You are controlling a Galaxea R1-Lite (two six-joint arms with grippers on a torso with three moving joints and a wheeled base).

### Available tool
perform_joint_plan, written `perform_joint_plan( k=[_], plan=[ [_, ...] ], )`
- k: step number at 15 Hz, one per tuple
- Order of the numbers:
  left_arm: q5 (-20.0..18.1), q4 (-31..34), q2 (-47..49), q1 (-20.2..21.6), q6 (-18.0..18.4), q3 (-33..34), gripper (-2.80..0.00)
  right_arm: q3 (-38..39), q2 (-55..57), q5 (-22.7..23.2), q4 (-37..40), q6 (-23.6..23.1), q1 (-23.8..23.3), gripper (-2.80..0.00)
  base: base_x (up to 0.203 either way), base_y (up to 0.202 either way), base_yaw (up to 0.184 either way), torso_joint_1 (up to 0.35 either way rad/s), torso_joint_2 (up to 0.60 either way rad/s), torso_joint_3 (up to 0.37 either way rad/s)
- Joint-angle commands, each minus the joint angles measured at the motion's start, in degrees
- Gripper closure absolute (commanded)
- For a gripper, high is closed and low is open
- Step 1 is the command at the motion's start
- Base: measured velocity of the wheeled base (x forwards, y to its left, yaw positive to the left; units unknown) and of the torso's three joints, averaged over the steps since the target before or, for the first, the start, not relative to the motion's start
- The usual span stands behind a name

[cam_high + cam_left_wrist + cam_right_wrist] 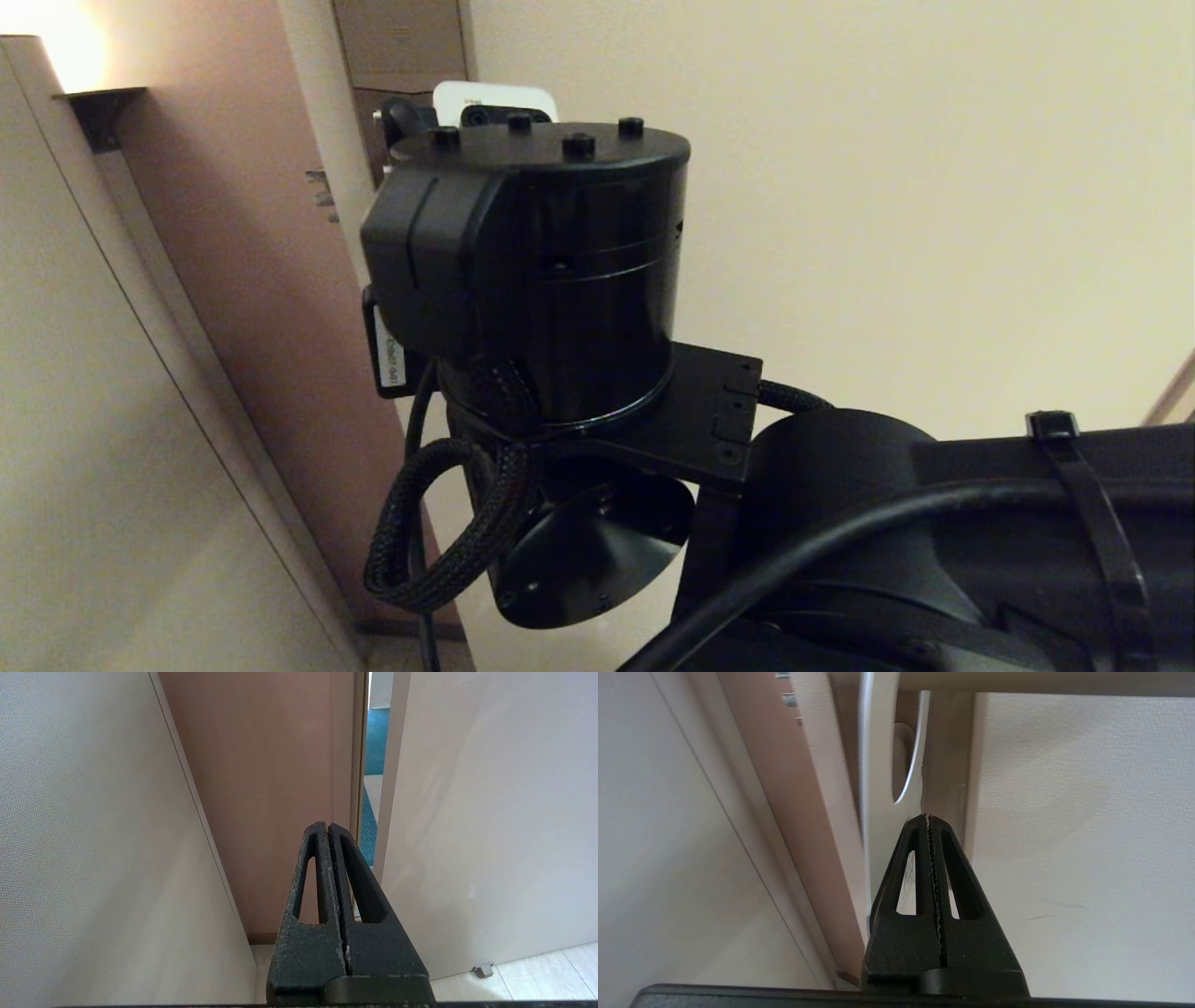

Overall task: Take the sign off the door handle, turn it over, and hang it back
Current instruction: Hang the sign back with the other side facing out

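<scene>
Right gripper (930,817): my jaws are together, clamped on the lower edge of the sign (878,793), just below its oval hole.
Sign position: edge-on to my right wrist camera, white face showing, long axis running straight away from the jaws toward the door handle (1017,681).
Key relation: the handle's lever crosses just beyond the sign's far end; whether the hole is over it I cannot tell.
Left gripper (328,826): jaws together on nothing, parked low, facing the door gap, well apart from the sign.
Nearer arm: my right.
View difference: in the head view my right arm blocks nearly everything; no part of the sign (495,98) can be made out. The hole shows only in the right wrist view.
</scene>
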Motion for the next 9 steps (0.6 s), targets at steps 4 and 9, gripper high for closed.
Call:
perform_joint_plan(
  k=[4,9],
  plan=[
    [-0.01,0.0,0.07,0.0,0.03,-0.04,0.0,-0.96,0.27,0.53,-1.57,0.03,0.6,0.0,0.0,0.0,0.0,0.0,0.0,0.0],
    [-0.01,0.0,0.07,0.0,0.03,0.04,0.0,-0.98,0.16,0.71,-3.56,0.03,1.49,0.0,0.0,0.0,0.0,0.0,0.0,0.0]
  ],
)
